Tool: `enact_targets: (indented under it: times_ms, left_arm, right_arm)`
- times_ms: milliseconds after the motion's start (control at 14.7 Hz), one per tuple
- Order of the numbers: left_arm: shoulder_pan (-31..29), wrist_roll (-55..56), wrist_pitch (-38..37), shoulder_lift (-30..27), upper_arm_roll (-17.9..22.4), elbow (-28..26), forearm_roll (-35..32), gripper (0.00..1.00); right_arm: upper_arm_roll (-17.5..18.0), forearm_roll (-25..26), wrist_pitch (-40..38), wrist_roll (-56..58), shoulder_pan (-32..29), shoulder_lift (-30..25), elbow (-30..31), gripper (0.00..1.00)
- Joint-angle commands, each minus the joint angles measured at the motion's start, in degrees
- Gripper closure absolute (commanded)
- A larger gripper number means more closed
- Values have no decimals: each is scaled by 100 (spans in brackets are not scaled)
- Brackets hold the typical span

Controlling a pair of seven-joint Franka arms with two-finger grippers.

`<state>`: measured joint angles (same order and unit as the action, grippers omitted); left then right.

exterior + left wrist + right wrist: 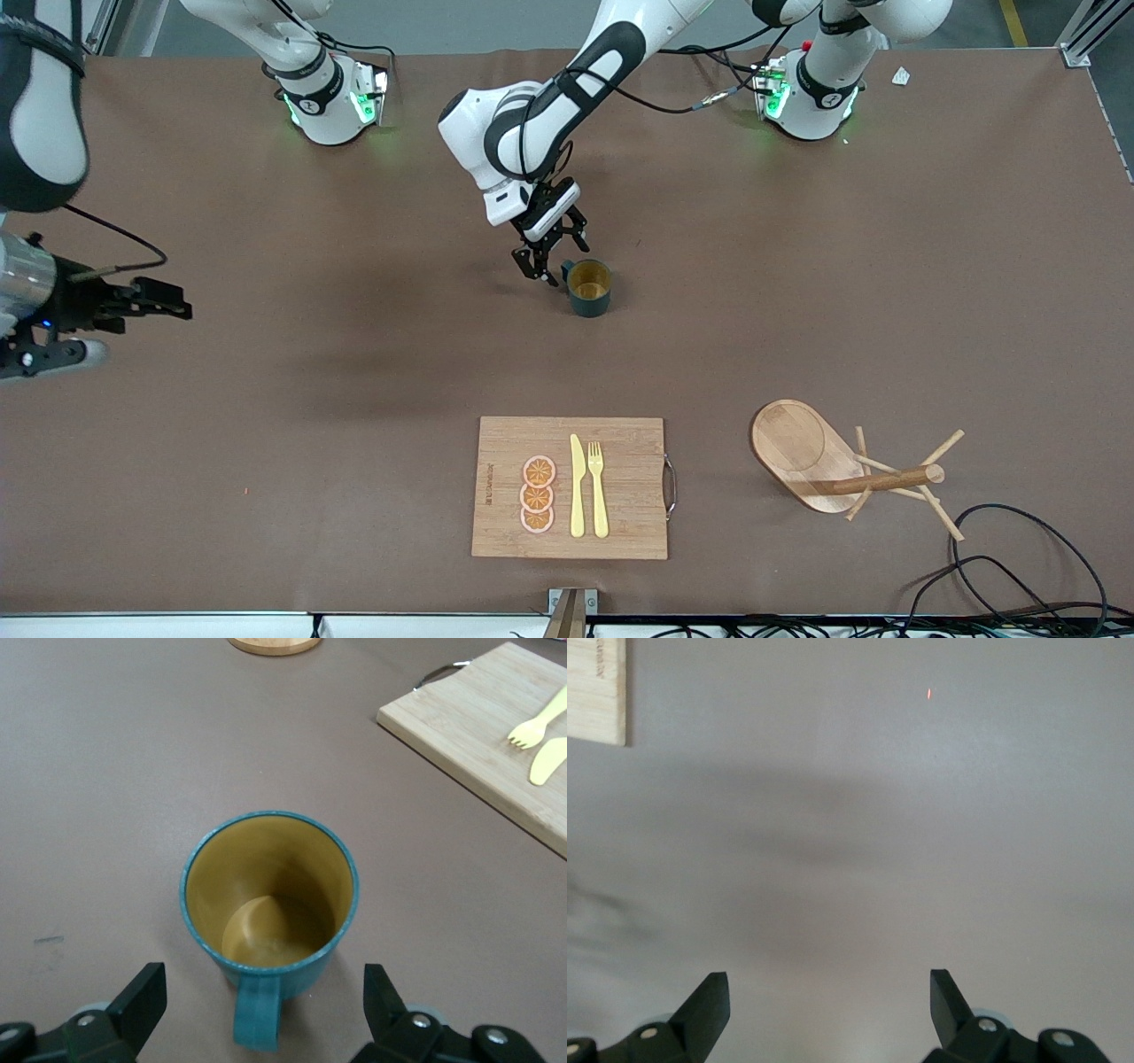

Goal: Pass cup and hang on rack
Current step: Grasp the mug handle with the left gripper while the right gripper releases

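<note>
- Plainly, the cup (588, 288) is a small dark teal cylinder with a mustard-yellow inside and a short teal handle; it stands upright on the brown table (266, 399), near the middle, farther from the front camera than the cutting board (620, 532).
- At the right arm's end of the table, the right gripper (182, 310) hangs over bare tabletop, well apart from the cup, moving; its fingers (709, 1001) stand wide apart with nothing between them.
- Next along, the left gripper (551, 257) reaches in from the left arm's base and sits low just beside the cup, on the handle side — fingers spread wide, not closed on anything.
- The left wrist view shows what the front view hides: the handle (257, 1019) points straight back at the left gripper (266, 1014) and lies between its two open fingers (142, 997), apart from both, while the cup's (270, 895) mouth faces up and holds nothing.
- On the cutting board lie three orange slices (538, 494), a yellow knife (577, 487) and a yellow fork (598, 487), side by side; the left wrist view catches only the board's corner and the tips of the fork and knife.
- Toward the left arm's end, the rack (802, 452) — oval wooden base, thick post, thin pegs — stands near the front edge, well apart from the cup; only the front view shows it whole — the left wrist view catches just the edge of its base (275, 645).
- The right wrist view shows little beyond the table (877, 815) and a corner of the cutting board (598, 691).
</note>
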<state>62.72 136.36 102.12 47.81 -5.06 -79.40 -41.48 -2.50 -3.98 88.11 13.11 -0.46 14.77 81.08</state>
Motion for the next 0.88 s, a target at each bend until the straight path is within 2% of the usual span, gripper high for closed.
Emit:
enact_targets:
  times_ms: [0, 204, 476, 816]
  left_arm:
    - [363, 75, -140, 272, 347, 258, -114, 7]
    - [390, 31, -140, 474, 374, 389, -141, 15]
    - [399, 5, -140, 536, 374, 443, -141, 37]
    - [417, -4, -105, 659, 374, 443, -325, 51]
  right_arm:
    - [153, 169, -242, -229, -42, -62, -189, 0]
    - [153, 186, -312, -352, 54, -185, -198, 0]
    - [145, 178, -707, -1223, 72, -387, -180, 0]
    - [118, 187, -1207, -1223, 46, -773, -128, 0]
